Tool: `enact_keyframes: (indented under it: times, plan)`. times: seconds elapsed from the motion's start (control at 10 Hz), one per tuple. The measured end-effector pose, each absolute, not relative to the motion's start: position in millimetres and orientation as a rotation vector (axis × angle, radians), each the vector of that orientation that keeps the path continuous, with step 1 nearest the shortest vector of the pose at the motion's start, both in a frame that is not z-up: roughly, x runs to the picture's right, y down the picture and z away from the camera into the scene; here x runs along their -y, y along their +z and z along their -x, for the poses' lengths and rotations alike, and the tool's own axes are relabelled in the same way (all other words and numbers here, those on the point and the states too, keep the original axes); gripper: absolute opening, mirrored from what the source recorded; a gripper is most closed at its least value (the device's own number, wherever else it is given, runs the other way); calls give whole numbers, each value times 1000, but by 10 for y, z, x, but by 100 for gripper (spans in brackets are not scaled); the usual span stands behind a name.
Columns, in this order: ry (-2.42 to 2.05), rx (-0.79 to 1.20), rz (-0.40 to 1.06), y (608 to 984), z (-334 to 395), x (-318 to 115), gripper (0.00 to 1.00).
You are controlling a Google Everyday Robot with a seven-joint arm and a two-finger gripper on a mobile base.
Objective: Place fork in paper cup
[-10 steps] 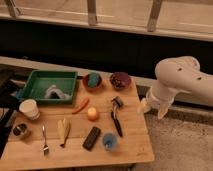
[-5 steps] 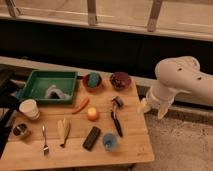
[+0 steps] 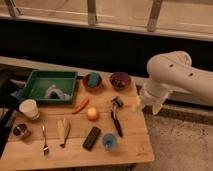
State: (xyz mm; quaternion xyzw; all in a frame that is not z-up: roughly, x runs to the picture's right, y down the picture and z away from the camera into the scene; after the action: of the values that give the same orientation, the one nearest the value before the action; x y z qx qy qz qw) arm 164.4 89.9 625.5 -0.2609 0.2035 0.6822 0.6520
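— Where's the fork (image 3: 44, 139)?
— Flat on the bench (image 3: 134, 141), down at about 7 o'clock, just left of the banana (image 3: 63, 130).
— And the paper cup (image 3: 30, 109)?
— Upright at the bench's 9 o'clock, near the left edge. From the fork it sits at 11 o'clock, not touching.
— The pincer (image 3: 147, 106)?
— Just off the bench's right edge, at 3 o'clock, well apart from the fork. It is partly open.

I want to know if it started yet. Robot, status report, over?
Gripper beside table's right edge, far from fork. Fork flat on table, front left, not in paper cup. Banana and orange lie between gripper and fork.
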Motion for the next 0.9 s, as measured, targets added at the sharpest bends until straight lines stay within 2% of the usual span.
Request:
enact_keyframes:
  times: [0.9]
  plan:
    - [1241, -311, 646, 6350, 718, -679, 65]
